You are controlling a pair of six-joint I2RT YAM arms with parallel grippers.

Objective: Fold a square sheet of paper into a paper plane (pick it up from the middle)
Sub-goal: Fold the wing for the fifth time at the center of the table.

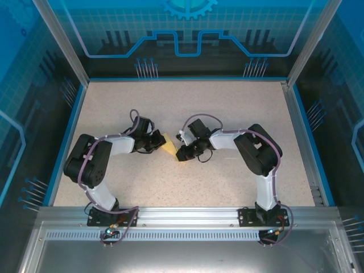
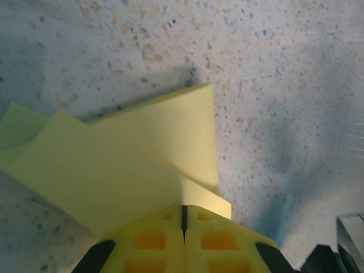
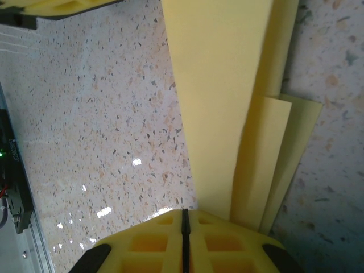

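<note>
Left gripper (image 2: 183,211) is clamped on the folded yellow sheet (image 1: 169,144), mid-table; right gripper (image 3: 185,216), jaws pressed together, is set against the sheet's right end, grip unclear.

Unable to read the creases of the paper plane (image 1: 169,143) from above: too small, and covered at both ends by the left gripper (image 1: 154,142) and right gripper (image 1: 185,152). Found its near edge hidden under the pads (image 2: 165,227) in the left wrist view, left corner cut by the frame. Same in the right wrist view, far end cut off at the top.
</note>
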